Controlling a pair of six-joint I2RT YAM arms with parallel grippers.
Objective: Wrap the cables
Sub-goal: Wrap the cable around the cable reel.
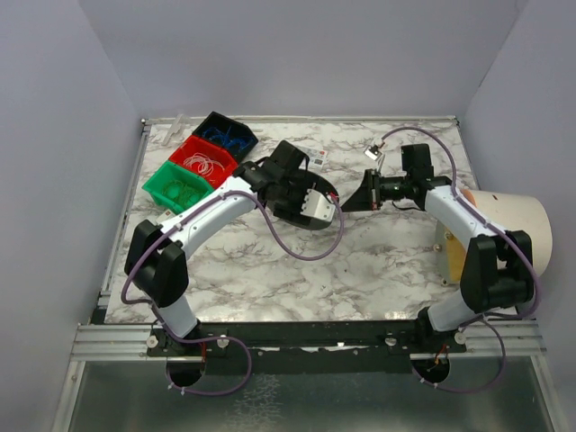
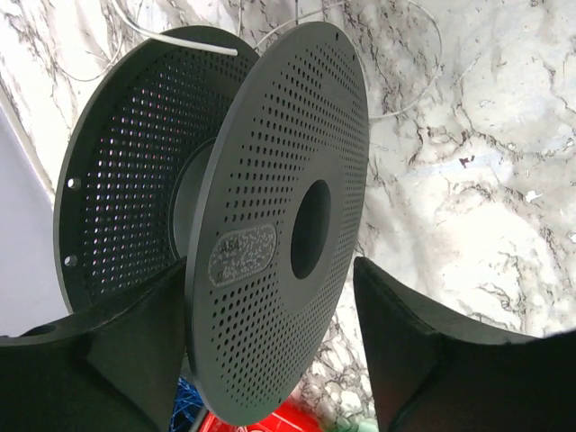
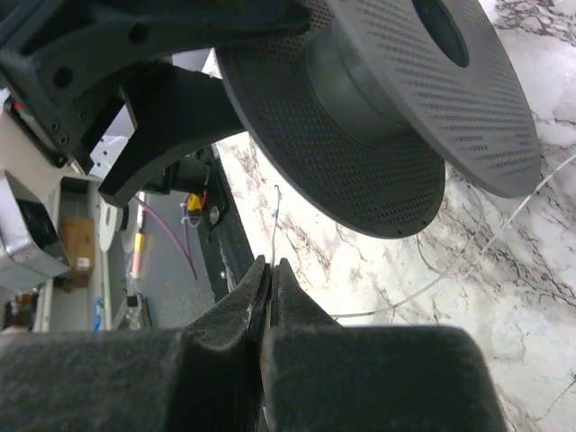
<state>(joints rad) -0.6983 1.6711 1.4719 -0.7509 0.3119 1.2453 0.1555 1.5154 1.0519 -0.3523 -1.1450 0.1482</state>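
Beside the spool point(image 2: 261, 162), clamped aloft by the left pincer point(image 2: 270, 270), the right pincer point(image 3: 270, 265) pinches the white cable point(image 3: 274, 220), likely to wind it on.

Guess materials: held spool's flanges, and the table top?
Spool flanges: matte black, probably moulded plastic; even rows of small holes, dull sheen, no metallic glint. Table top: smooth, white-grey veined marble look; real stone or printed laminate, can't tell.
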